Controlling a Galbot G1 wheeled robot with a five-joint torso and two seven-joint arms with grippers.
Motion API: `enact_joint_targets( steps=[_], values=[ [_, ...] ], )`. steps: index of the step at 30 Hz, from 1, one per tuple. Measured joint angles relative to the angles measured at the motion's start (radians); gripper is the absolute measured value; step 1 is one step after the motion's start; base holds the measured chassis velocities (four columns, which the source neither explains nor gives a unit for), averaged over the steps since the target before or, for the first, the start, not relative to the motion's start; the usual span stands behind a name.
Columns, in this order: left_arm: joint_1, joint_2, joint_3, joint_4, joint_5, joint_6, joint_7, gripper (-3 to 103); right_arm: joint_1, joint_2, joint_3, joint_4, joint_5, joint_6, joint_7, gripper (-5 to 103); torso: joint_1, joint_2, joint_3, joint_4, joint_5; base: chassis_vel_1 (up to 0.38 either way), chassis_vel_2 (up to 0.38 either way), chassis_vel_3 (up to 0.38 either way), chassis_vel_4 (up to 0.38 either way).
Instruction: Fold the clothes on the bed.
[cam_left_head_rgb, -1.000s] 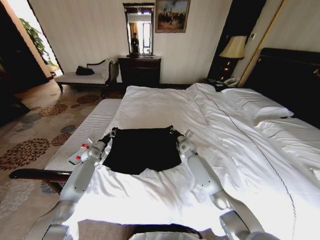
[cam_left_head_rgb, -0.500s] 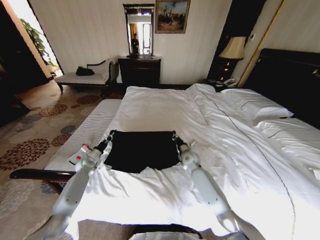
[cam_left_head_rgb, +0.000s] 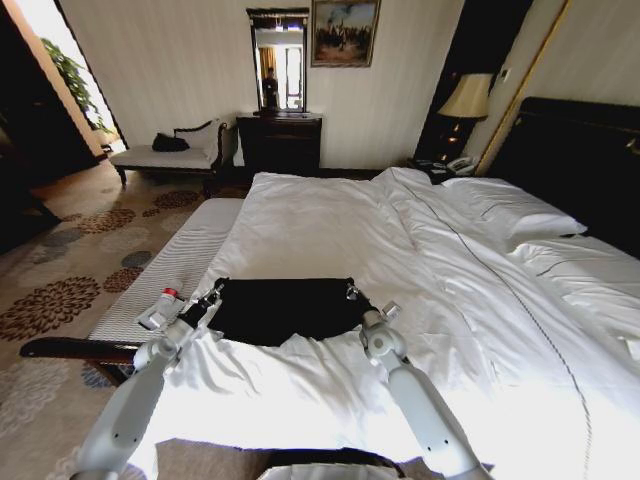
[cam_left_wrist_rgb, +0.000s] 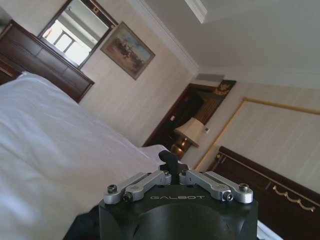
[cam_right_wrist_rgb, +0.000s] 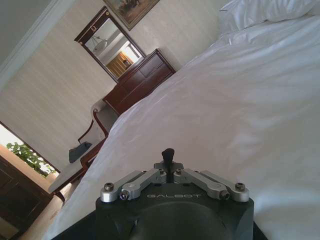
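T-shirt (cam_left_head_rgb: 283, 310), black, lying on the near part of the bed (cam_left_head_rgb: 330, 215), just beside the striped bench (cam_left_head_rgb: 165, 275). Now a shallower dark band than a second ago, far edge drawn toward the robot. Left gripper (cam_left_head_rgb: 213, 292) at the far left corner, right gripper (cam_left_head_rgb: 352, 291) at the far right corner, both pulled back along with the cloth. Read as mid-fold: far half being carried over the near half, fold not yet laid flat. Small white-and-red bottle (cam_left_head_rgb: 157, 308) resting on the bench by the left arm.

Left wrist view: left gripper (cam_left_wrist_rgb: 169, 161) with fingers drawn together to a single dark tip, a scrap of T-shirt (cam_left_wrist_rgb: 82, 227) at the housing's edge, white sheet beyond. Apparently pinching the cloth, though the grip itself hidden.

Right wrist view: right gripper (cam_right_wrist_rgb: 167, 154) likewise narrowed to one dark tip over the white bed (cam_right_wrist_rgb: 225, 110). Cannot tell for sure what lies between the fingers; judged to be clamped on the shirt corner.
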Motion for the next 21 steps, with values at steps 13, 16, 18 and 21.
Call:
enact_joint_targets(
  steps=[13, 16, 18, 21],
  values=[
    [0.033, -0.002, -0.022, 0.028, 0.081, -0.016, 0.09, 2, -0.101, 0.001, 0.004, 0.045, -0.033, 0.038, -0.013, 1, 0.0, 0.0, 0.0, 0.0, 0.0, 0.0, 0.0, 0.0, 0.0],
    [0.046, -0.001, -0.028, 0.027, 0.116, -0.031, 0.091, 2, -0.127, -0.003, 0.005, 0.049, -0.043, 0.044, -0.016, 1, 0.0, 0.0, 0.0, 0.0, -0.0001, 0.0, 0.0, 0.0, 0.0],
    [0.05, -0.001, -0.029, 0.025, 0.124, -0.034, 0.093, 2, -0.135, -0.003, 0.005, 0.049, -0.047, 0.046, -0.017, 1, 0.0, 0.0, 0.0, 0.0, 0.0, 0.0, 0.0, 0.0, 0.0],
    [0.06, -0.005, -0.033, 0.02, 0.144, -0.043, 0.099, 2, -0.161, -0.003, 0.002, 0.059, -0.058, 0.054, -0.023, 1, 0.0, 0.0, 0.0, -0.0001, 0.0, 0.0, 0.0, 0.0, 0.0]
  ],
)
